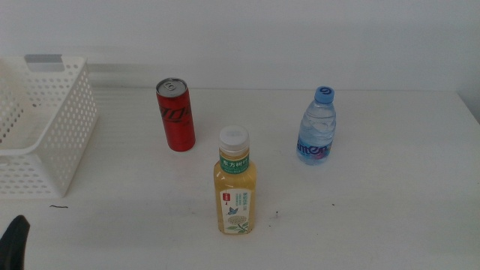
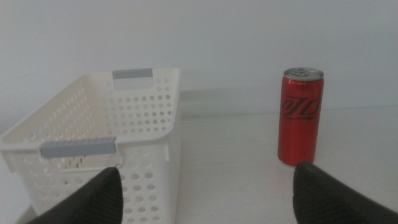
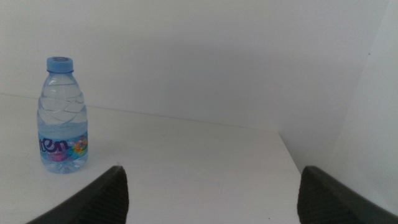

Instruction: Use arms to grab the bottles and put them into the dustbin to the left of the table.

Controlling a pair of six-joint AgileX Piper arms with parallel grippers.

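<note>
- Where the middle view looks down over the plain white tabletop [image 1: 375, 225], three containers stand upright and well apart: a slim red soda can [image 1: 175, 115] at far centre-left, a small clear water bottle with a blue cap [image 1: 316, 126] to the right, and a yellow tea bottle with a white cap and green label [image 1: 235, 191] nearest the camera between them.
- At the left edge sits the white perforated plastic basket [image 1: 52, 127], holding none of the containers; the red can is the nearest of the three to it.
- Only a dark tip of the left gripper [image 1: 13, 241] shows at the near-left corner, touching nothing; the right arm is out of this view.
- From the left wrist view, the left gripper [image 2: 205, 193] has its two dark jaws spread wide with nothing between them; beyond them stand the basket [image 2: 149, 115] with grey handles on the left and the red can [image 2: 301, 117] on the right, both apart from the jaws.
- From the right wrist view, the right gripper [image 3: 211, 196] is likewise wide open and empty, well above the table [image 3: 199, 162]; the water bottle [image 3: 62, 115] stands upright farther off, clear of the jaws.
</note>
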